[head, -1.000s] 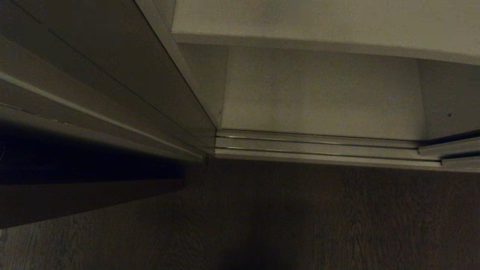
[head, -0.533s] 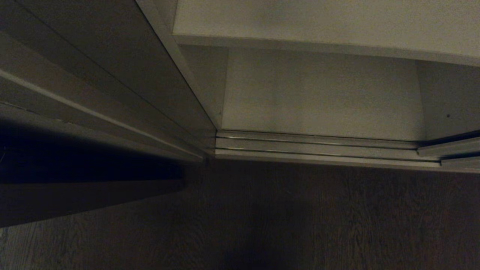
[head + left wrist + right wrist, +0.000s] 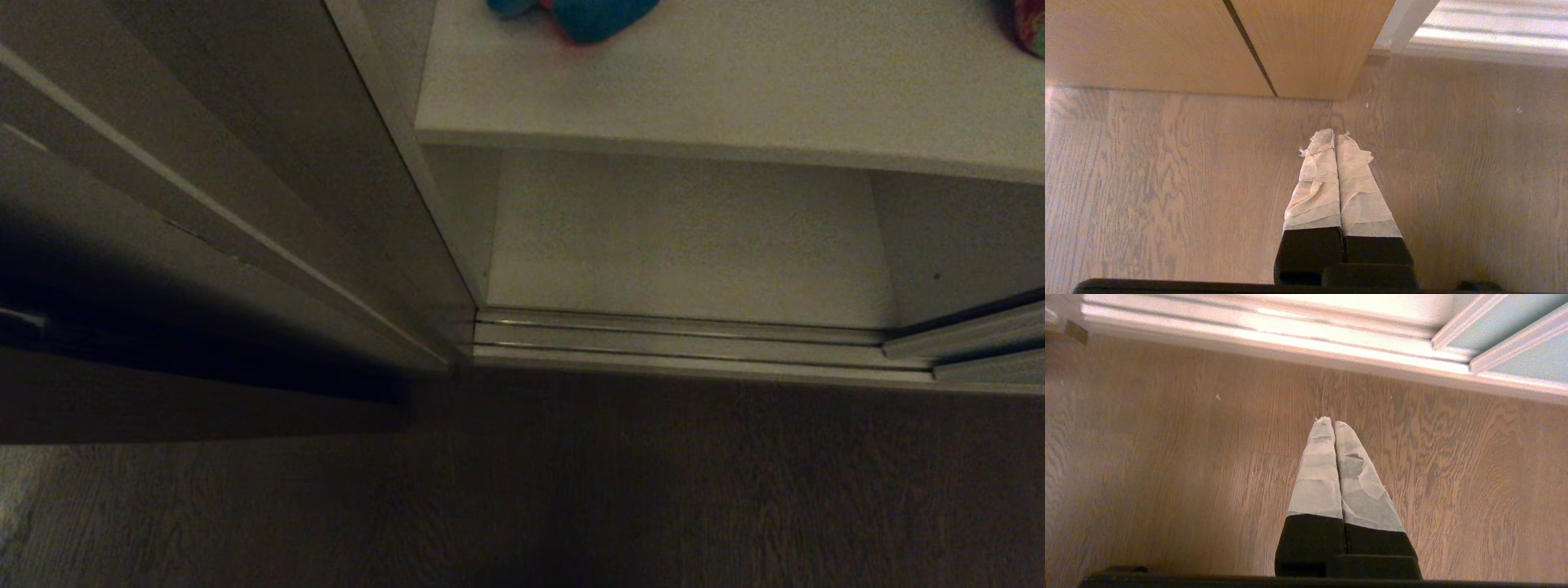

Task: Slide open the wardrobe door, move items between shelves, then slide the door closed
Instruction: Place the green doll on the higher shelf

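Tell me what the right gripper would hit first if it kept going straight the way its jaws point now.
Most likely the wooden floor. The right gripper, jaws shut and empty, points down at bare boards short of the wardrobe's bottom track. Nothing shows in between, though depth is hard to judge.

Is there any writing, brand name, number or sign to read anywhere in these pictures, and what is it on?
None: no text, label, number or sign is legible in any view.
Blue plush toy on the white shelf: no tag or print shows.
Sliding wardrobe door and floor track: plain.
Left hand and right hand: taped fingers, unmarked.
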Robot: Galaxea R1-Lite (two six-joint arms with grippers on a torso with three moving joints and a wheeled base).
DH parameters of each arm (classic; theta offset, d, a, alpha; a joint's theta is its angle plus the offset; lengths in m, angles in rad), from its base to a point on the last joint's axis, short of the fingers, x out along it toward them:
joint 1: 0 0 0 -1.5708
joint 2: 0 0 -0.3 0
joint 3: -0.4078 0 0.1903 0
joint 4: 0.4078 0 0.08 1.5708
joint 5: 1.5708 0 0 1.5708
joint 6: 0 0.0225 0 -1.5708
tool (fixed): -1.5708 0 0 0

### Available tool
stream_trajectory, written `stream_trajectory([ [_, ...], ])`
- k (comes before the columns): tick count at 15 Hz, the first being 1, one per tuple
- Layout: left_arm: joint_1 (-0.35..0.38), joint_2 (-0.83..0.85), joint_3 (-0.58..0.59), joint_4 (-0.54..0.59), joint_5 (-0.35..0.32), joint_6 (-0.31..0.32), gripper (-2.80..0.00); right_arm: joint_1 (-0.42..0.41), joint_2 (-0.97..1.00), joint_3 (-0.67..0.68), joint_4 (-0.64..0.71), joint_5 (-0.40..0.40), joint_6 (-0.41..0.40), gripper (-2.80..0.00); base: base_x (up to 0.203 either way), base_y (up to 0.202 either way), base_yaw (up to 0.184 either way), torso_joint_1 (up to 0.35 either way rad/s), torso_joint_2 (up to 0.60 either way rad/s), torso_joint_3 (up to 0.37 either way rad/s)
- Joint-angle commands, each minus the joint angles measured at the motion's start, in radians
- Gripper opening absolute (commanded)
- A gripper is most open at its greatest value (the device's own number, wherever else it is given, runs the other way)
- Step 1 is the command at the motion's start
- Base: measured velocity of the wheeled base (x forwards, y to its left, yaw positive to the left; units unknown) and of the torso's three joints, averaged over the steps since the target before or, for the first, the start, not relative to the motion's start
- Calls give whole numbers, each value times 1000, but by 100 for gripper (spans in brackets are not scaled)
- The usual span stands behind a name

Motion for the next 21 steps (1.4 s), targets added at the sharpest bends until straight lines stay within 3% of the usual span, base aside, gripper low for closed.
stream_trajectory([
  [1,0,1,0,1,0,-1,-280,0,3,0,0,0,-1,-280,0,0,0,2,2,200],
  [21,-1,1,-1,1,0,-1,-280,0,3,0,0,0,-1,-280,0,0,0,1,0,203],
])
